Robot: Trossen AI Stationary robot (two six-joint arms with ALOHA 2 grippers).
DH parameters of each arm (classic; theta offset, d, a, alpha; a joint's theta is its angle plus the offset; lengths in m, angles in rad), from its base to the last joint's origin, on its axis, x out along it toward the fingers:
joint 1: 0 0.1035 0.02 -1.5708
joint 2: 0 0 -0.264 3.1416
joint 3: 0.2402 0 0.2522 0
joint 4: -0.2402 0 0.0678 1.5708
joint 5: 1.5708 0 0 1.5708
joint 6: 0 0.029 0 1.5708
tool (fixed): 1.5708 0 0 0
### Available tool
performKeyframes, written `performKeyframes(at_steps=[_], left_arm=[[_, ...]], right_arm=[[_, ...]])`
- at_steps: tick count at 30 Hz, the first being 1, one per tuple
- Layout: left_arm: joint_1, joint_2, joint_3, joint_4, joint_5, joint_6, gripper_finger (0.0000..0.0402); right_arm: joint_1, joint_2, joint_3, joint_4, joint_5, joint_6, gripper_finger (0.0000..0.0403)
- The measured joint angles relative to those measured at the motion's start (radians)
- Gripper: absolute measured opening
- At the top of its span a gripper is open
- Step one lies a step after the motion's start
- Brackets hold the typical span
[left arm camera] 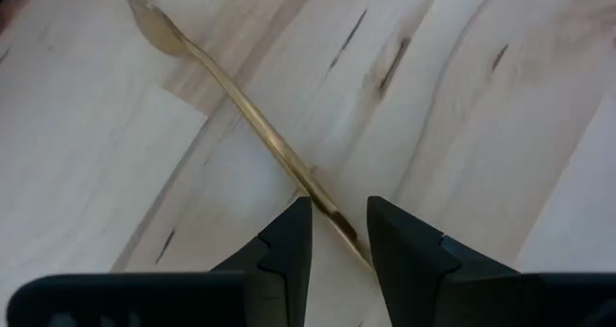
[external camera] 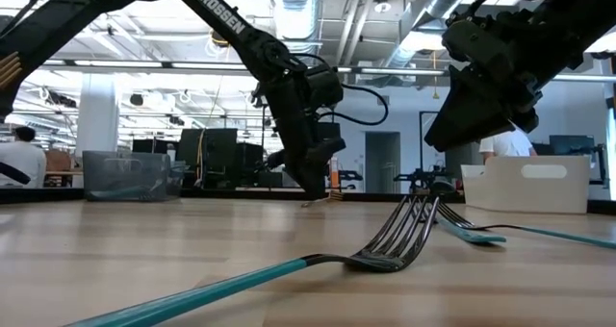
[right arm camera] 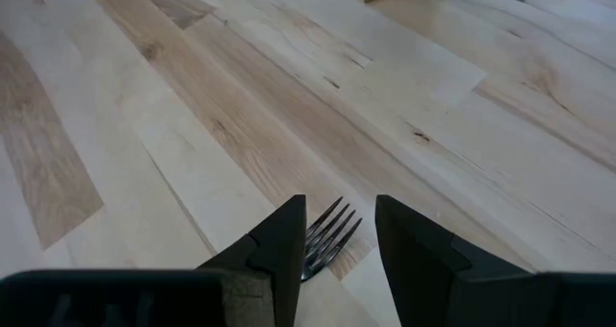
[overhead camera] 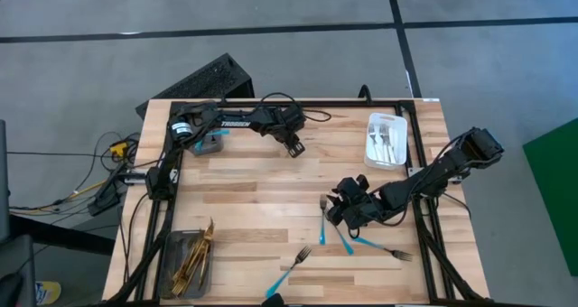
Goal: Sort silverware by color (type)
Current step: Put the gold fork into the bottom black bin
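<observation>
A gold utensil (left arm camera: 241, 106) lies flat on the wood at the table's far middle. My left gripper (left arm camera: 339, 204) (overhead camera: 295, 148) points down at it, open, with one finger on each side of the handle near its free end. Several forks with turquoise handles (overhead camera: 322, 224) (overhead camera: 344, 242) (overhead camera: 384, 248) (overhead camera: 289, 271) lie on the table's near right. My right gripper (overhead camera: 336, 209) (right arm camera: 340, 202) stands open over them, and one fork's tines (right arm camera: 329, 233) show between its fingers. I cannot tell whether it touches that fork. My left gripper straddles the gold utensil's handle (left arm camera: 332, 212) near its free end, coming slanting down from above. The handle runs aslant through the gap between the fingers. I cannot tell whether either finger touches it. The utensil lies on the table.
A grey tray (overhead camera: 172, 253) with gold utensils stands at the near left corner. A white tray (overhead camera: 404, 153) with silver forks stands at the far right. Bare wood lies between the arms. A black box stands on the floor beyond the far edge.
</observation>
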Motion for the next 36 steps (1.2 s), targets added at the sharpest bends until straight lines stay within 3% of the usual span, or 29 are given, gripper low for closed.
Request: performKeyframes(at_steps=[7,14,18,32,36], left_arm=[[-0.001,0.000,0.000,-0.036,-0.027,0.047,0.0091],[-0.014,0.032,0.008,-0.155,0.038,0.096,0.0091],[-0.048,0.036,0.011,-0.227,-0.106,0.076,0.0091],[-0.242,-0.039,-0.008,-0.527,-0.246,-0.019,0.0091],[-0.288,-0.099,-0.004,-0.521,-0.302,-0.035,0.0091]], right_arm=[[0.000,0.000,0.000,0.001,-0.003,0.001,0.0152],[0.000,0.000,0.000,0.002,-0.007,0.002,0.0152],[0.015,0.000,0.000,0.001,-0.008,0.002,0.0152],[0.085,0.000,0.000,-0.004,-0.002,0.044,0.0152],[0.092,0.000,0.000,-0.003,0.025,0.045,0.0152]])
